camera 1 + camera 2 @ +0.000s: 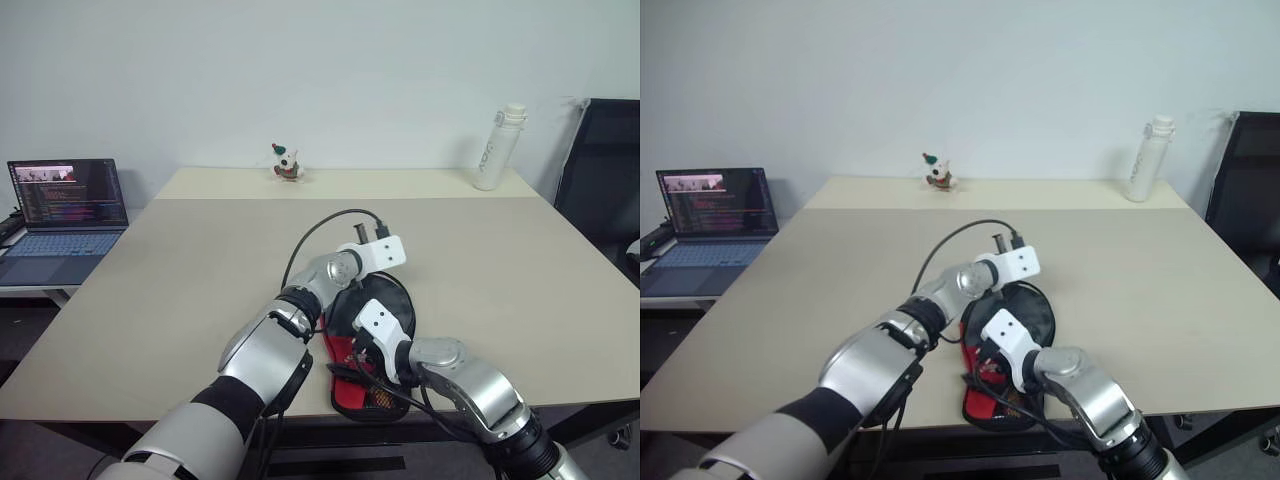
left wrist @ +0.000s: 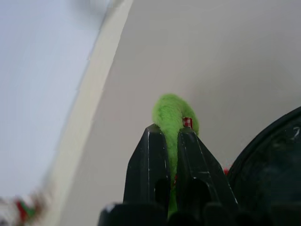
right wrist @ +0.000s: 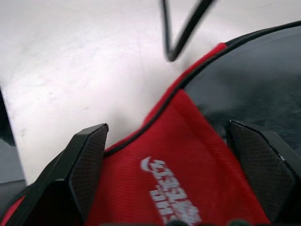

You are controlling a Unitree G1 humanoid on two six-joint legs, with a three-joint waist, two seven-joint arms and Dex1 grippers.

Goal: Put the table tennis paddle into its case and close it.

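The case (image 1: 396, 306) lies near the table's front edge, its black round part away from me and its red handle part (image 3: 183, 160) with white lettering toward me. The table tennis paddle is hidden. My left gripper (image 2: 170, 133) is shut on a fuzzy green tag (image 2: 169, 109) that carries a small red-and-white label, just beside the rim of the case's black round part (image 2: 273, 160). My right gripper (image 3: 167, 126) stands open, one finger on either side of the red handle part, with nothing gripped.
The beige table (image 1: 180, 270) has a white bottle (image 1: 498, 148) at the back right and a small figurine (image 1: 287, 163) at the back middle. A laptop (image 1: 65, 205) stands on a side surface at the left. A black chair (image 1: 600, 170) is at the right.
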